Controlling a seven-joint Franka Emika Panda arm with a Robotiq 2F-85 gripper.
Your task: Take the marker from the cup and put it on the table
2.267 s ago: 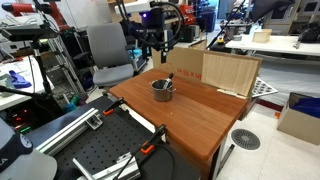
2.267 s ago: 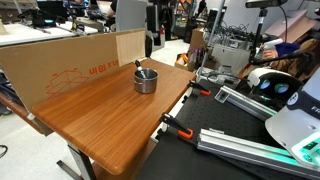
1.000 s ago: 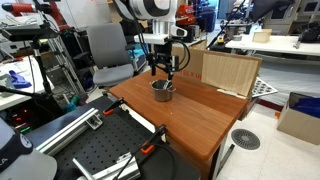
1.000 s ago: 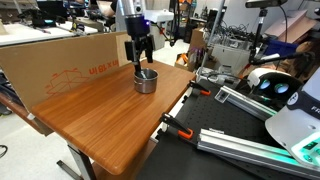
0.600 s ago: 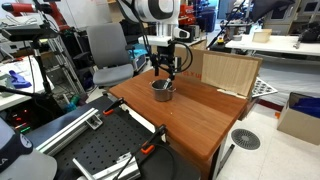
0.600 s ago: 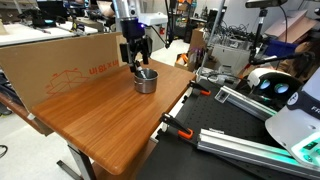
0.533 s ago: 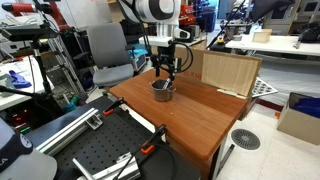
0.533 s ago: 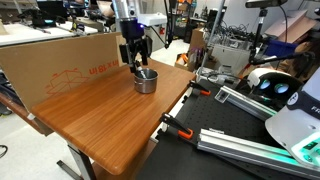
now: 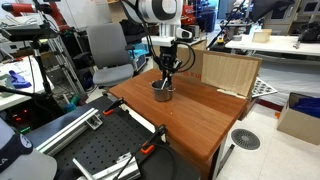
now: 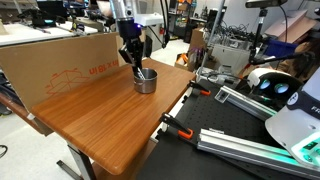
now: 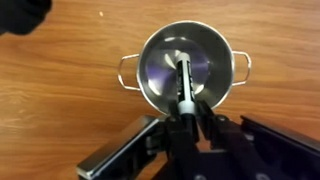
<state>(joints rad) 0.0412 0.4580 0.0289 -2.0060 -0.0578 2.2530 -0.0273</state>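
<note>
cup [image 11: 185, 68]: marker [image 11: 184, 80] inside, tilted toward rim | pincer [image 11: 188, 113]: over cup, pinching marker's upper end | worktop [image 9: 205, 120]: cup close to far edge, cardboard [image 9: 230, 70] near cup, bare wood in front of cup

Robotics lab, shared-workshop type. Giveaways: a robot arm [image 9: 158, 15] works over a wood table [image 9: 205, 120] with orange clamps [image 10: 176, 128] at its edge. Right beside it is a black perforated plate [image 9: 100, 158] with aluminium rails [image 9: 62, 125]. A cardboard sheet [image 10: 70, 62] and a plywood panel [image 9: 230, 72] stand along the table's far sides (makeshift-looking walls). Background: office chair [image 9: 108, 48], white desks [image 9: 270, 45], gear with tangled cables [image 10: 235, 45], cardboard box [image 9: 300, 118] on the floor.
</note>
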